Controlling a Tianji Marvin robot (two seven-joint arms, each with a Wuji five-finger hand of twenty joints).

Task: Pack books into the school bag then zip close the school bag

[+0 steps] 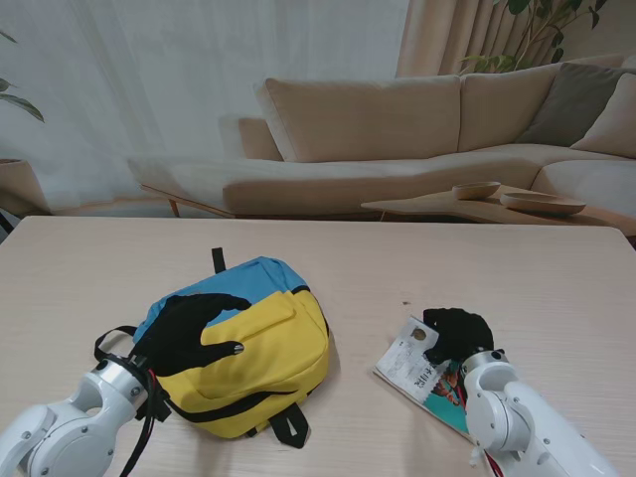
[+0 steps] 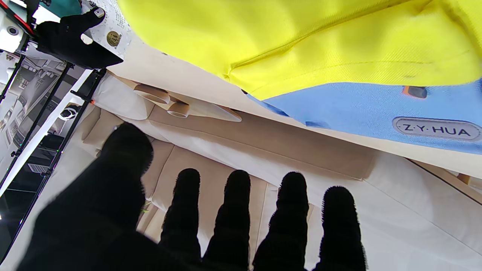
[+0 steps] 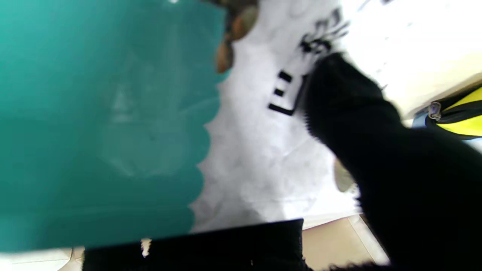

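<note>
The yellow and blue school bag (image 1: 273, 343) lies flat on the table's left half, its flap shut as far as I can see. My left hand (image 1: 189, 333) rests over its near left side with fingers spread and holds nothing; the left wrist view shows those fingers (image 2: 237, 210) apart beside the bag (image 2: 339, 49). A white and teal book (image 1: 405, 366) lies to the right of the bag. My right hand (image 1: 457, 333) is curled over its far edge. In the right wrist view the thumb (image 3: 376, 150) presses on the cover (image 3: 113, 113).
Black straps (image 1: 288, 427) stick out of the bag toward me, and a loop (image 1: 114, 340) lies by my left wrist. Bare tabletop (image 1: 537, 288) stretches beyond the book. A sofa (image 1: 397, 129) and a low table with bowls (image 1: 542, 204) stand behind.
</note>
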